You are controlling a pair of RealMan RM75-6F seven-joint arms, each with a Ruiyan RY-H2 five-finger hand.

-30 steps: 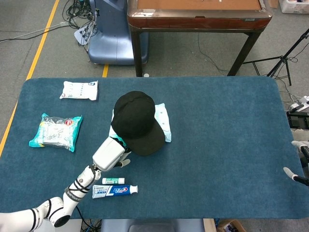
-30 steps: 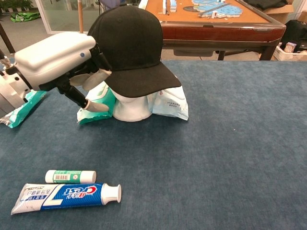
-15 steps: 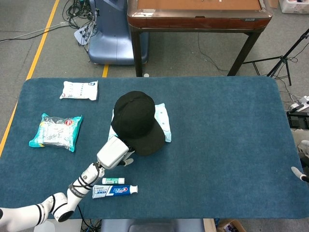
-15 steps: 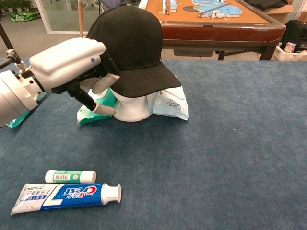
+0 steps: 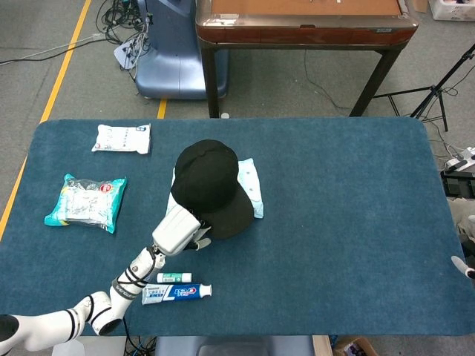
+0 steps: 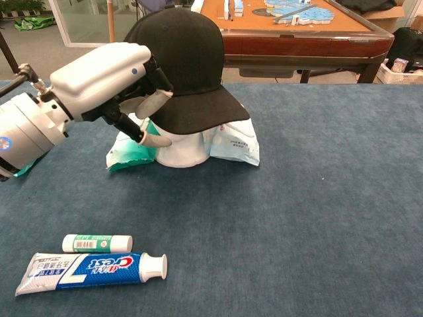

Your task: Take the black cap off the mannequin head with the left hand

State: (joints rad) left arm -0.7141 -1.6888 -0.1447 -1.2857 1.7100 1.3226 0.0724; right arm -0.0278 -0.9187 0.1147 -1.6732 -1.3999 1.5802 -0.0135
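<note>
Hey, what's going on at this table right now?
A robot is reaching for the black cap, which sits on a white mannequin head on the blue table. Its left hand is at the cap's side near the brim, fingers spread, with no grip visible yet. The right hand barely shows at the table's edge.

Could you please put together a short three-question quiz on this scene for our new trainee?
1. True or false: the black cap sits on the mannequin head.
2. Which lies nearest the table's front edge? A) toothpaste tube B) white packet C) teal packet
3. Fill in: the left hand reaches the cap from the robot's ____ side, fingers at its lower edge.

Key: 1 true; 2 A; 3 left.
</note>
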